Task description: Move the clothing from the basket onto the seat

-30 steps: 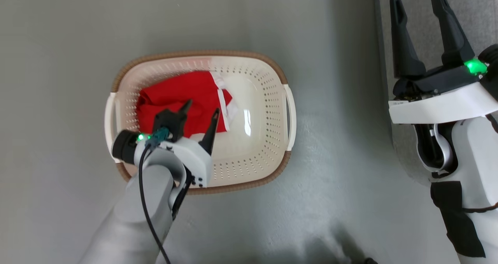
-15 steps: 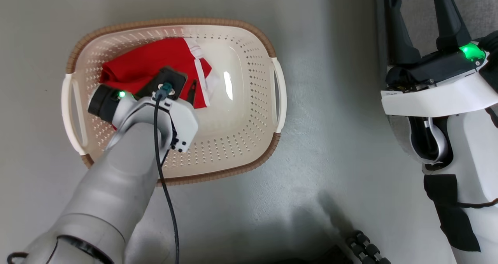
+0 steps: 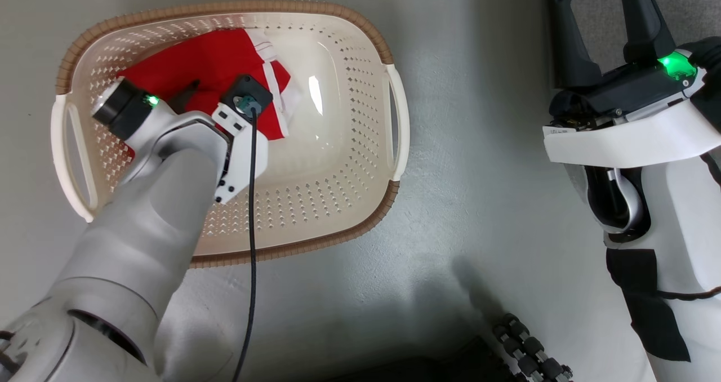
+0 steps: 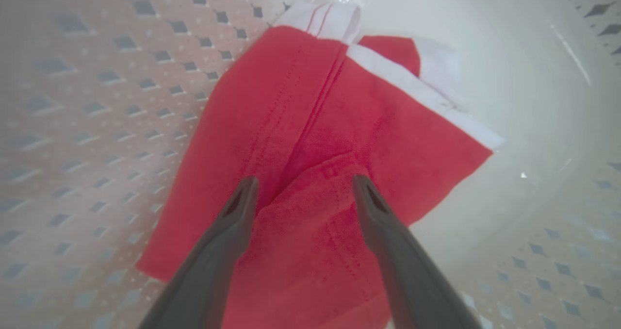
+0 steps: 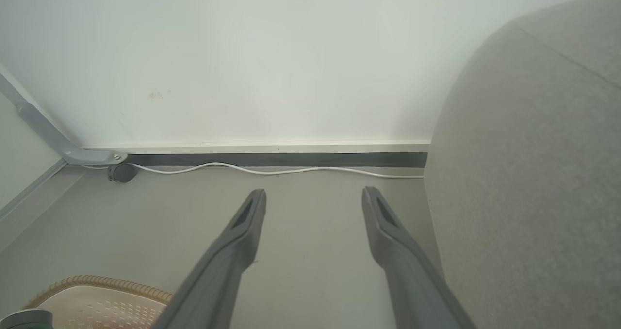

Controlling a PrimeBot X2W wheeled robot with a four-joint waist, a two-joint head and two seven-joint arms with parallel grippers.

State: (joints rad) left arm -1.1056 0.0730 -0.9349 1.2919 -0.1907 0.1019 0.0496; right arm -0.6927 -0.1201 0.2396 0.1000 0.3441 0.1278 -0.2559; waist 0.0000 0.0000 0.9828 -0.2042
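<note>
The red clothing with white trim lies bunched in the left part of the cream basket, which stands on the floor. My left gripper reaches down into the basket and is open; its fingertips straddle a raised fold of the clothing, just above or touching the fabric. In the head view its wrist hides part of the garment. My right gripper is open and holds nothing, up by the edge of the grey seat. In the right wrist view it hangs over bare floor, with the seat at the right.
The basket's right half has bare bottom. A white cable runs along the baseboard under a pale wall, beside a grey metal leg. A dark ribbed part lies at the bottom of the head view.
The head camera has come closer, so the basket looks larger and sits further up and left. My left gripper has gone down into the basket onto the clothing. The right gripper has moved down a little.
</note>
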